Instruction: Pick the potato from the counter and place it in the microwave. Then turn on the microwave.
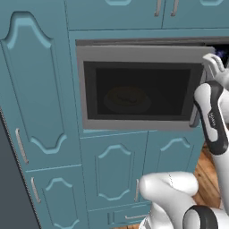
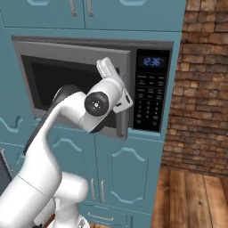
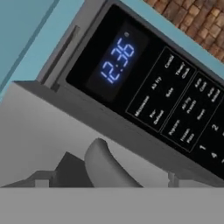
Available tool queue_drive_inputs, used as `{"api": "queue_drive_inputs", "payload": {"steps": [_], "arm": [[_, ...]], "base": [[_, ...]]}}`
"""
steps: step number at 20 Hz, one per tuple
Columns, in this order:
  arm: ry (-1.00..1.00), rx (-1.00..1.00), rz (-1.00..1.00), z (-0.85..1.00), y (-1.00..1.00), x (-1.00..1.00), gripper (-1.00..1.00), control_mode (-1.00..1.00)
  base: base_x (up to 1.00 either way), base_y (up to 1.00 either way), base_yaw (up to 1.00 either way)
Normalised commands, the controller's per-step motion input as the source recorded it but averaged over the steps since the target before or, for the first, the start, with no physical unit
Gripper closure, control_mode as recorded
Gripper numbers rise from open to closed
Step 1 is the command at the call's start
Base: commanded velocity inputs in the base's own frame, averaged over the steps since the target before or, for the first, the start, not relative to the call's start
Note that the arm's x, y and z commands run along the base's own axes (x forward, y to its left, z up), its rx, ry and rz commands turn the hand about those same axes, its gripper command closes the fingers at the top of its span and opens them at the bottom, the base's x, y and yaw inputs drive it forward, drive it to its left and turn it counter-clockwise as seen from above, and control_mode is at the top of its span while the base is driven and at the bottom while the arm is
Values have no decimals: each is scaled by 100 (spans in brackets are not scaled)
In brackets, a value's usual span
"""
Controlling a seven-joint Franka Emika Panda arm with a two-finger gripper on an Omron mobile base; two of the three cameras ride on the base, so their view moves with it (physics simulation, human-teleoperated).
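The microwave [image 2: 80, 84] sits built into the teal cabinets [image 1: 40, 112], its door [image 1: 138, 91] slightly ajar, with a round plate dimly visible behind the glass; I cannot make out the potato. The gripper [image 2: 105, 67] hovers spread wide and empty just before the door's top right corner, beside the handle [image 3: 107, 164] and keypad [image 3: 175, 109].

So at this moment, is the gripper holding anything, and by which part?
Nothing is held. The gripper is open, up by the curved grey bar handle of the wide steel-framed microwave, with no object between its fingers.
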Motion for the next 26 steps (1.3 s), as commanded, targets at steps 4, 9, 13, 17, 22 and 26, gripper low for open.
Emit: {"api": "queue_drive_inputs", "payload": {"steps": [4,9,13,17,22,26], "arm": [[7,-23,0,14,26,60,-100,-100],[9,-22,0,13,23,61,-100,-100],[12,-21,-2,9,18,62,-100,-100],[12,-20,-3,7,17,60,-100,-100],[10,-19,-2,1,14,59,-100,-100],[10,-18,-1,0,7,53,-100,-100]], "base": [[0,0,0],[0,0,0],[0,0,0],[0,0,0],[0,0,0],[0,0,0]]}}
